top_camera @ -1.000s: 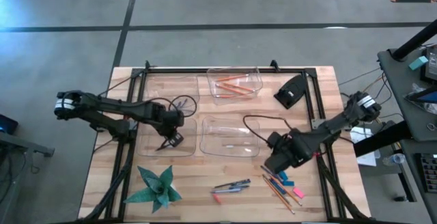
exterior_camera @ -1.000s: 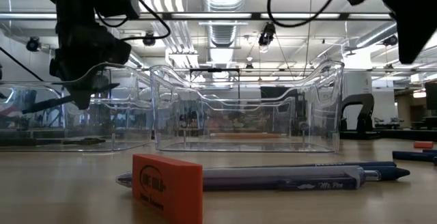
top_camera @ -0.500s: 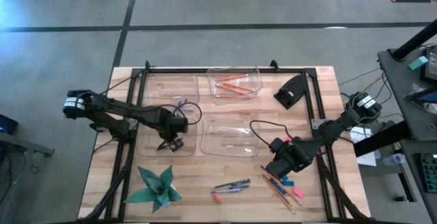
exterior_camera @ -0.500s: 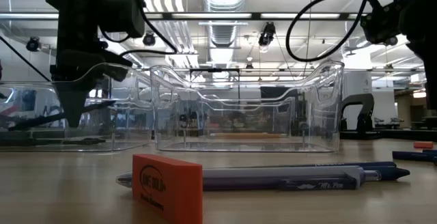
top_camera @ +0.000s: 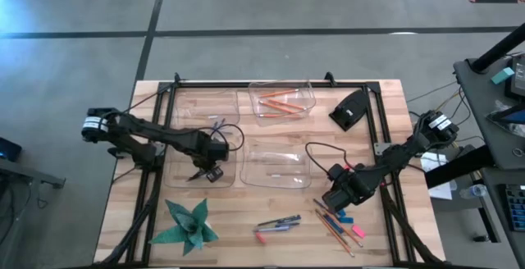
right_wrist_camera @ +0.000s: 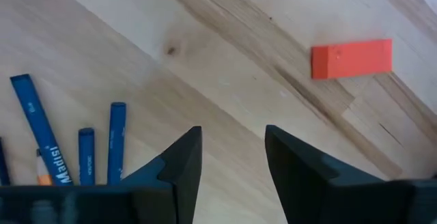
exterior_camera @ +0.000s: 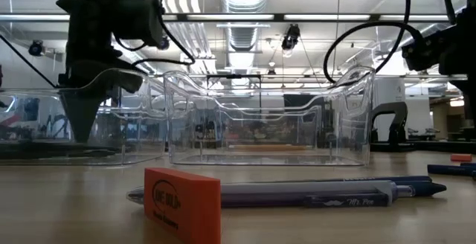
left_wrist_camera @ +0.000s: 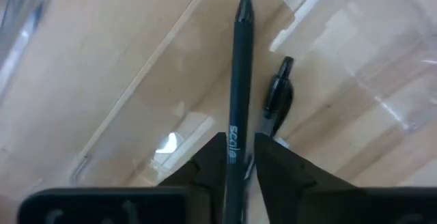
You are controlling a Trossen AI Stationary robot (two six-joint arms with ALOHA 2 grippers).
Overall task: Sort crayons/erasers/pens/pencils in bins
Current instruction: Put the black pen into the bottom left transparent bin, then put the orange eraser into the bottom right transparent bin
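Observation:
My left gripper [top_camera: 205,170] reaches down into the near-left clear bin [top_camera: 182,179], opening around a dark pen [left_wrist_camera: 239,67]. A second, short dark pen [left_wrist_camera: 278,94] lies on that bin's floor. My right gripper [right_wrist_camera: 232,162] is open and hovers above the wood near the blue crayons [right_wrist_camera: 115,138], touching nothing. A red eraser [right_wrist_camera: 351,58] lies farther off. Orange pencils [top_camera: 279,102] rest in the far-right bin [top_camera: 310,97]. More pens [top_camera: 279,222], pencils [top_camera: 336,232] and erasers [top_camera: 344,220] lie on the table's near part. My left gripper is letting go of the dark pen's shaft [left_wrist_camera: 233,138] between its two fingers, coming from above and pointing down into the bin. The pen runs forward along the fingers, its tip [left_wrist_camera: 244,2] low over the bin's floor. Whether the tip touches the floor, I cannot tell.
A green folded-paper star [top_camera: 189,226] sits at the near-left corner. A black device [top_camera: 351,109] lies at the far right. The far-left bin [top_camera: 201,109] and near-right bin [top_camera: 275,164] stand between the arms. A red eraser [exterior_camera: 182,203] lies by the pens.
My left gripper has gone down into the near-left bin and is letting the pen go. The pen has come down from a slant to near the bin's floor.

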